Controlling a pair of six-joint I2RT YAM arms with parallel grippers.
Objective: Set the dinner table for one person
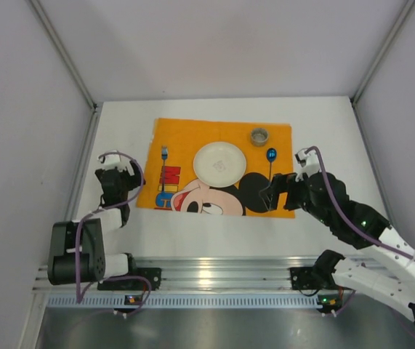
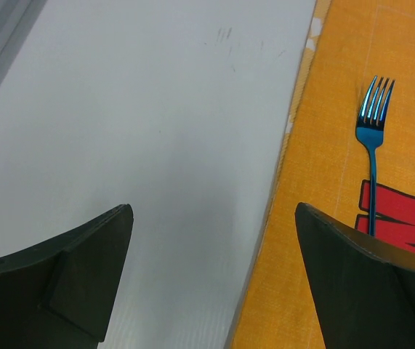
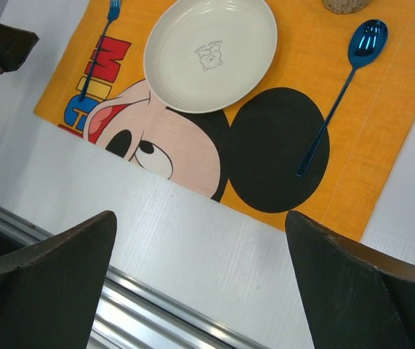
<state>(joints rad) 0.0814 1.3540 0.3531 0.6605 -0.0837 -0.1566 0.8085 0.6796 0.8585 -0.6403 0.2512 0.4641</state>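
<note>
At the left, the left gripper [image 2: 213,212] hangs over the dinner table [image 1: 192,236], just beside the left edge of the orange mat [image 1: 185,134]. Its jaws stand wide apart and nothing is between them. The dinner table is the big white surface in front of both arm bases, and it carries everything else here.

The mat with the Mickey Mouse picture lies in the middle of the table, toward the far side. On the left part of the mat lies a blue fork [image 2: 373,145], with its tines pointing to the far side. To the right of the fork, a white plate [image 1: 220,163] sits near the centre of the mat, apart from the fork. Further right, a small grey cup [image 1: 259,136] stands near the far right corner of the mat. Below the cup lies a blue spoon [image 1: 271,163], and its handle reaches onto the black ear.

At the right, the right gripper [image 3: 200,218] hangs near the near right corner of the mat, with its jaws spread wide and empty.
</note>
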